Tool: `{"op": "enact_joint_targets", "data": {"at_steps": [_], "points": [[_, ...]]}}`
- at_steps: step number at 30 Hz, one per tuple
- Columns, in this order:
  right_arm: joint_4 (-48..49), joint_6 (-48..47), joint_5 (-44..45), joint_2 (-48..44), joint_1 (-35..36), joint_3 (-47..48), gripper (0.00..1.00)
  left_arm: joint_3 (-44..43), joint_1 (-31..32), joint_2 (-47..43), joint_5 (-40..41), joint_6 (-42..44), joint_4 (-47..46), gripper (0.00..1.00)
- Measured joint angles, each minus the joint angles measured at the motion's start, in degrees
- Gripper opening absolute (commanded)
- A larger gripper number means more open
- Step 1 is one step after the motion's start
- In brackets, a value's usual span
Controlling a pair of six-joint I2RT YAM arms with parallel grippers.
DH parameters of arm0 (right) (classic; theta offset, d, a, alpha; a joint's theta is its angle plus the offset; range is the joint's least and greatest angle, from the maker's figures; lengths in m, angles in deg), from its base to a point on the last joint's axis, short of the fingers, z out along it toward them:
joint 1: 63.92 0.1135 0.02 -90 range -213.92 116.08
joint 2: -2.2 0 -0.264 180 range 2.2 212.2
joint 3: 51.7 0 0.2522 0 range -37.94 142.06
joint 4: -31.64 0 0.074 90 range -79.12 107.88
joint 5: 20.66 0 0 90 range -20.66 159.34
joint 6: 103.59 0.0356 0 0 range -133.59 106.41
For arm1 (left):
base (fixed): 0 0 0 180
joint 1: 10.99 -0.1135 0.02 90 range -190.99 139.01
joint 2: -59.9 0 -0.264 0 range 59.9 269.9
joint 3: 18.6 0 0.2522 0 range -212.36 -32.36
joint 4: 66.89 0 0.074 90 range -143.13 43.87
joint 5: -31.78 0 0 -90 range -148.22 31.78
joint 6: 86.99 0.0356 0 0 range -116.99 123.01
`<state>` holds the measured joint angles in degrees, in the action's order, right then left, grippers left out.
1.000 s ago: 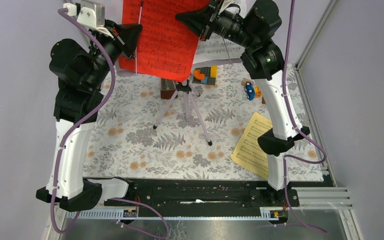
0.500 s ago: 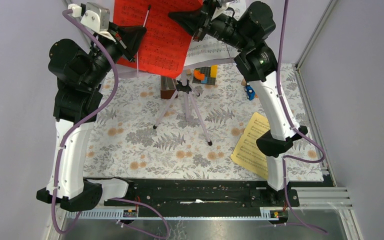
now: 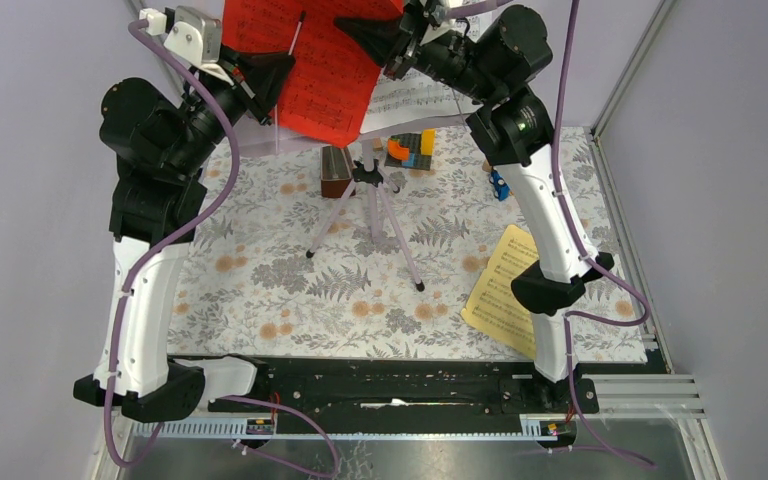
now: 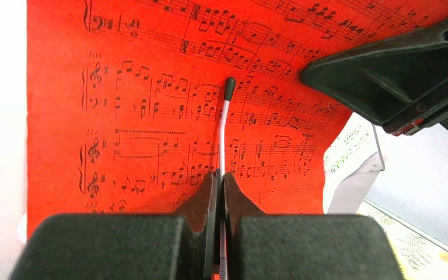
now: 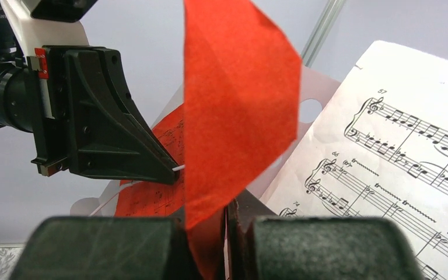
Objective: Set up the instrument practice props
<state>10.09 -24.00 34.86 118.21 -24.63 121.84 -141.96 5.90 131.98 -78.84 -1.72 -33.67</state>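
Red paper is the business in hand: the red page [image 3: 310, 80] hangs high over the far edge of the table [image 3: 260, 290], against the pale pink stand panel [image 5: 321, 84], and the step looks to be tucking it under the panel's thin wire clip [image 4: 226, 125]. The left gripper [image 4: 221, 182] has its fingers pinched tight on that white, black-tipped wire, which crosses the printed face. The right gripper [image 5: 207, 213] has its fingers closed on the page's edge, where the paper bows and stands up in a curl. A white page [image 5: 396, 163] rests on the panel just beside it. Next, I judge, the sheet must be drawn flat and square to the panel before the wire is eased back, gently, since the paper is limp and buckles. The tripod [image 3: 370, 205] stands with legs spread at mid-table; whether the panel sits on it I cannot tell. The yellow page [image 3: 500, 290] lies flat near the right arm, not yet placed.
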Motion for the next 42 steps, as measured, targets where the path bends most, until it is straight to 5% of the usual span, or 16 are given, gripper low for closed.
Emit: {"op": "enact_joint_targets", "data": {"at_steps": [15,42], "points": [[0.90,-3.17,0.57,0.02,0.15,0.90,0.10,1.40,-0.61,-0.09,-0.83,-0.15,-1.38,0.00],[0.66,-0.59,1.05,3.21,1.33,1.33,0.53,3.37,-0.72,-0.92,-1.73,-0.31,-2.40,0.00]]}}
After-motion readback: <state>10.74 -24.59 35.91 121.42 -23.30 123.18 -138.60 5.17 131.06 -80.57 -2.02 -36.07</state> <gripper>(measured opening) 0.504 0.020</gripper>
